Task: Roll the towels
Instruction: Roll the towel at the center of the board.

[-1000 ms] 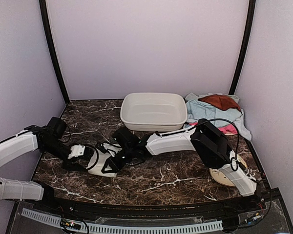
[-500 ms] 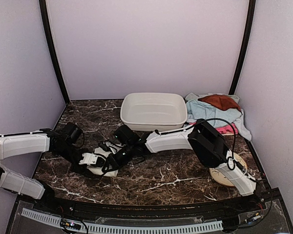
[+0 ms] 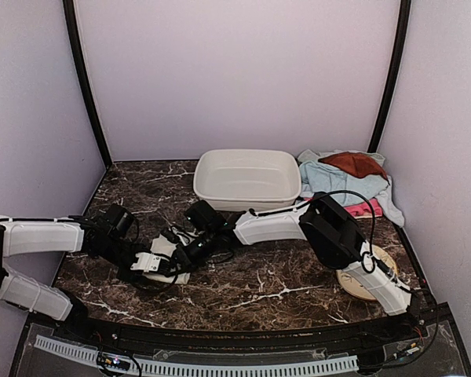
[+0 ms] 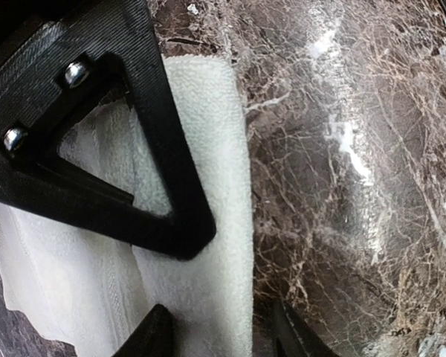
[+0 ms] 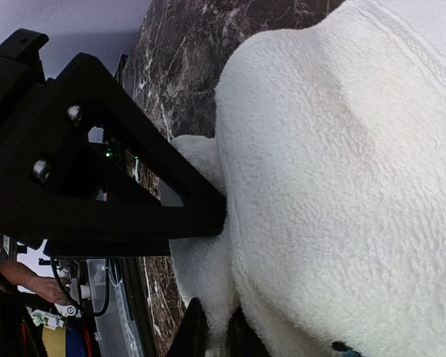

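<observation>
A cream-white towel (image 3: 171,251) lies bunched on the marble at the front left. It fills the right wrist view (image 5: 342,186), with a small blue mark at the bottom, and shows in the left wrist view (image 4: 208,126). My left gripper (image 3: 158,265) is open, its tips (image 4: 219,338) astride the towel's folded edge. My right gripper (image 3: 185,251) is shut, pinching a fold of the towel (image 5: 215,335). A black triangular finger lies on the towel in both wrist views. Rust-brown (image 3: 353,163), light blue (image 3: 322,182) and pink (image 3: 366,208) towels are piled at the back right.
A white plastic basin (image 3: 243,201) stands at the back centre. A round beige disc (image 3: 353,284) lies at the front right, partly under the right arm. The right arm stretches across the middle of the table. Walls close in the left, back and right.
My left arm has come down, bringing its gripper onto the white towel's near edge. The right gripper has stayed on the towel, which now looks more gathered.
</observation>
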Robot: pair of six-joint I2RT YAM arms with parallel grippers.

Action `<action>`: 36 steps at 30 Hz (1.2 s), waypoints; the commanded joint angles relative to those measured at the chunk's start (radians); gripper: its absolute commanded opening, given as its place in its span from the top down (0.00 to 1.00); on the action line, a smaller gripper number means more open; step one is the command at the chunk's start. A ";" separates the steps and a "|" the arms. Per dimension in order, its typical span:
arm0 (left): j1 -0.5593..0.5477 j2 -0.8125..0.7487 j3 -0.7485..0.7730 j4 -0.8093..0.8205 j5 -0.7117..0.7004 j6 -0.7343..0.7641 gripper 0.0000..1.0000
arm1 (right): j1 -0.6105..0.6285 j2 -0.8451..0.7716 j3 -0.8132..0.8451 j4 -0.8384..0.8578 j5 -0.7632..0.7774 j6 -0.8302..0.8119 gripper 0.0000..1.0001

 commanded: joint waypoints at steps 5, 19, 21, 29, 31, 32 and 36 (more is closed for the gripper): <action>-0.006 0.107 -0.012 -0.012 -0.080 -0.022 0.76 | -0.015 -0.009 -0.067 0.023 0.008 0.052 0.80; 0.031 0.060 0.083 -0.301 0.127 -0.070 0.96 | -0.127 -0.444 -0.409 -0.107 0.460 -0.183 0.49; 0.049 0.082 0.099 -0.329 0.151 -0.075 0.97 | -0.106 -0.534 -0.464 -0.105 0.640 -0.268 0.13; 0.141 0.191 0.161 -0.384 0.224 -0.074 0.98 | -0.083 -0.835 -0.827 0.275 1.071 -0.214 0.00; 0.148 0.213 0.172 -0.391 0.225 -0.080 0.98 | -0.108 -0.847 -0.893 0.410 0.886 -0.269 0.00; 0.155 0.224 0.178 -0.397 0.231 -0.083 0.97 | -0.098 -0.852 -0.927 0.468 0.835 -0.323 0.00; 0.168 0.266 0.198 -0.411 0.241 -0.096 0.97 | 0.074 -0.849 -0.988 0.616 0.930 -0.710 0.07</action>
